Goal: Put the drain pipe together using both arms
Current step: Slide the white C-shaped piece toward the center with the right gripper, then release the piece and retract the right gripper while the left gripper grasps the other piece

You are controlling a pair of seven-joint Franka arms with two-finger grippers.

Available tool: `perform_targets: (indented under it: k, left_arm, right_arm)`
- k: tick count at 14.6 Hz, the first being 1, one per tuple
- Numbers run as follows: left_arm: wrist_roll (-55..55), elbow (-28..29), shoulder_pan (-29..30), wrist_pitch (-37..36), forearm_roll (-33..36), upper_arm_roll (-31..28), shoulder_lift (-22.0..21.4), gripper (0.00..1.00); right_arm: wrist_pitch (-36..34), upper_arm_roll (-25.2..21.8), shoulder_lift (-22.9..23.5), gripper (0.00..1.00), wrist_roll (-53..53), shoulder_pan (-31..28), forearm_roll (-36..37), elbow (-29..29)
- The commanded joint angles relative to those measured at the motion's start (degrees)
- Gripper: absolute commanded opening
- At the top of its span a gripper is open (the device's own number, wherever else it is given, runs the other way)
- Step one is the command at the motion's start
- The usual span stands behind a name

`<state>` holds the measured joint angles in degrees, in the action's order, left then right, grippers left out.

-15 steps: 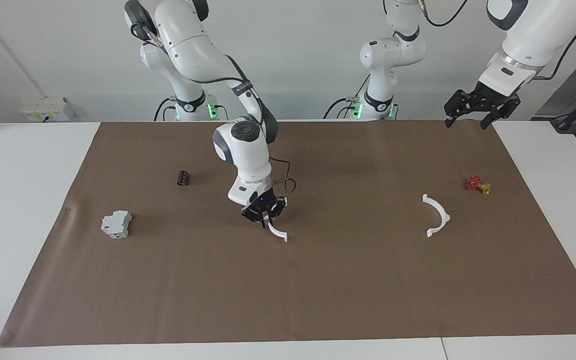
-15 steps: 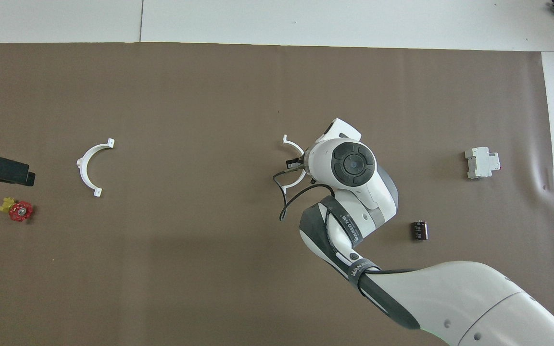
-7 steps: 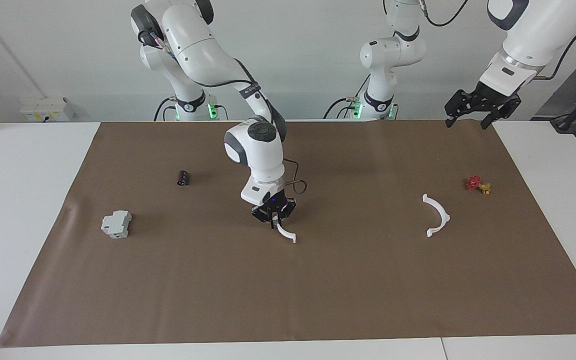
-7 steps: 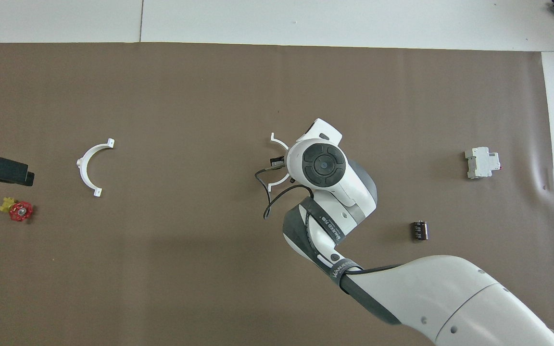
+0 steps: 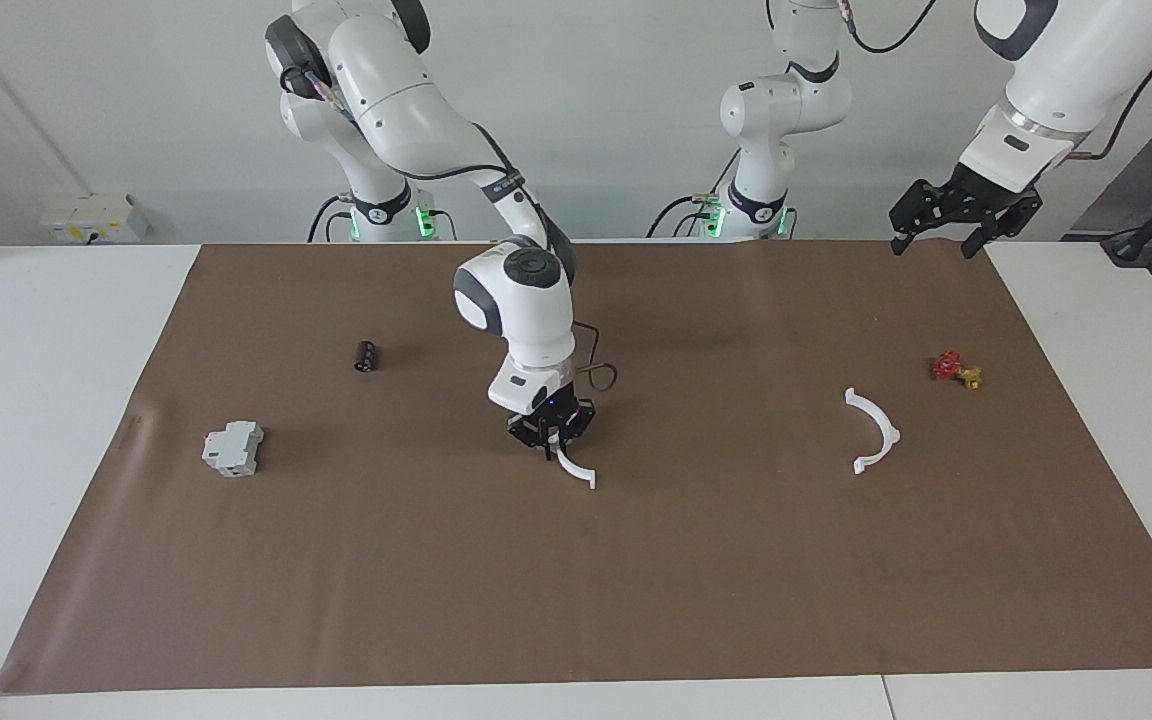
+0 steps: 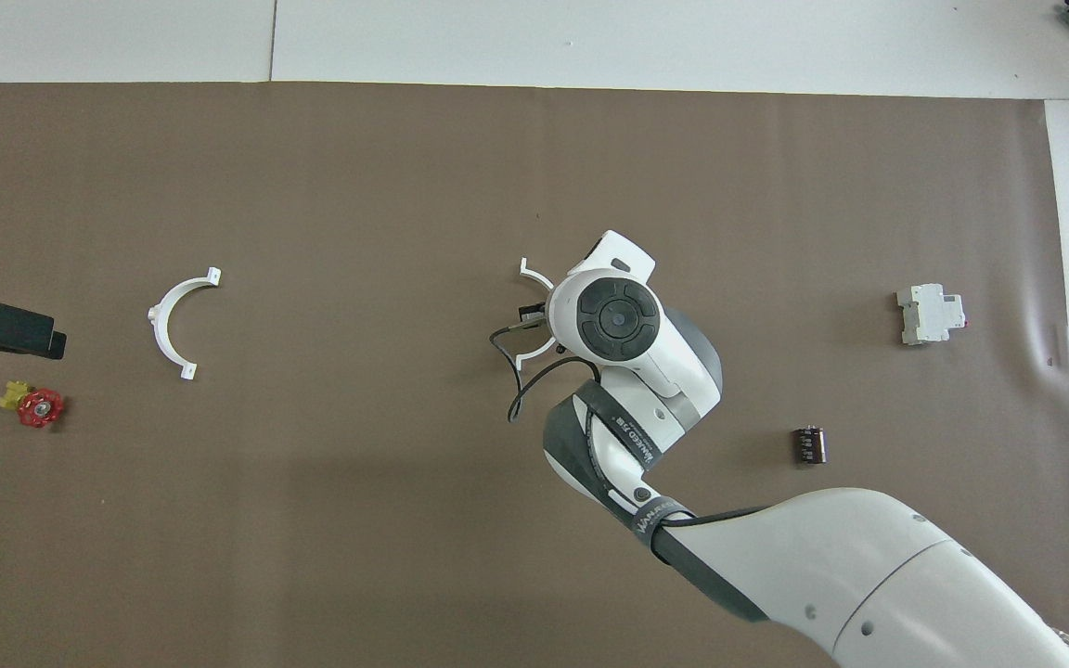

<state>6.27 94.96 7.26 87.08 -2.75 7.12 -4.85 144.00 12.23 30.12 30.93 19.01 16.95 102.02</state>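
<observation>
My right gripper (image 5: 549,441) is shut on one white half-ring (image 5: 577,471) of the drain pipe, low over the middle of the brown mat. The piece's curved end sticks out below the fingers. From above, the right arm's wrist covers only the middle of this half-ring (image 6: 534,276). The other half-ring (image 5: 887,420) lies flat on the mat toward the left arm's end (image 6: 157,317), with nothing touching it. My left gripper (image 5: 933,245) hangs open, high over the middle of the mat's edge at the left arm's end, and holds nothing. In the overhead view it (image 6: 6,327) shows at the edge.
A small red-and-gold valve piece (image 5: 956,368) lies beside the loose half-ring, under the left gripper. A light-grey boxy block (image 5: 232,448) and a small dark cylinder (image 5: 366,356) lie toward the right arm's end of the mat.
My right gripper has carried its half-ring a short way toward the left arm's end of the table. The left arm and the loose half-ring have not moved.
</observation>
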Motion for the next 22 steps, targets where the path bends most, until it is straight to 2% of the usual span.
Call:
perform_targets:
  k: [1, 4, 7, 8, 11, 12, 18, 20, 22]
  left_arm:
    - [-0.47, 1.9, 0.74, 0.99, 0.91, 0.43, -1.65, 1.0]
    - [0.05, 2.07, 0.74, 1.07, 0.91, 0.43, -1.65, 1.0]
    - [-0.29, 2.07, 0.92, 3.26, 0.91, 0.43, -1.57, 1.0]
    - [-0.3, 2.07, 1.0, 3.62, 0.91, 0.43, -1.48, 0.99]
    - [-0.04, 2.07, 3.28, 6.25, 0.82, 0.43, -0.95, 0.91]
    - [-0.03, 1.99, 3.64, 6.96, 0.82, 0.43, -0.69, 0.91]
    - [-0.39, 2.25, 5.22, 15.82, 0.91, 0.35, 5.54, 0.93]
    - [-0.21, 5.91, 5.4, 22.04, 1.0, 0.35, 7.57, 0.93]
    - [-0.21, 13.11, 5.31, 31.44, 1.43, 0.35, 7.84, 0.93]
  right_arm:
    - [-0.12, 0.25, 1.96, 0.13, 2.11, -0.29, 2.12, -1.47]
    - [0.15, 0.25, 2.57, 0.14, 2.47, -0.11, 2.12, -1.47]
    - [0.15, 0.25, 2.49, 0.35, 2.99, -0.02, 2.21, -1.47]
    - [0.15, 0.25, 2.57, 0.4, 3.0, -0.11, 2.21, -1.47]
    - [0.06, 0.25, 2.49, 0.92, 4.22, -0.11, 2.29, -1.56]
    - [-0.03, 0.25, 2.4, 1.0, 4.4, -0.11, 2.29, -1.65]
    - [-4.67, 0.34, 0.12, 1.0, 5.9, -0.37, 2.38, -3.05]
    - [-9.06, 0.51, -1.02, 1.0, 5.55, -0.64, 2.29, -4.54]
    - [-11.62, 2.18, -1.81, 1.0, 5.2, -1.6, 2.12, -5.68]
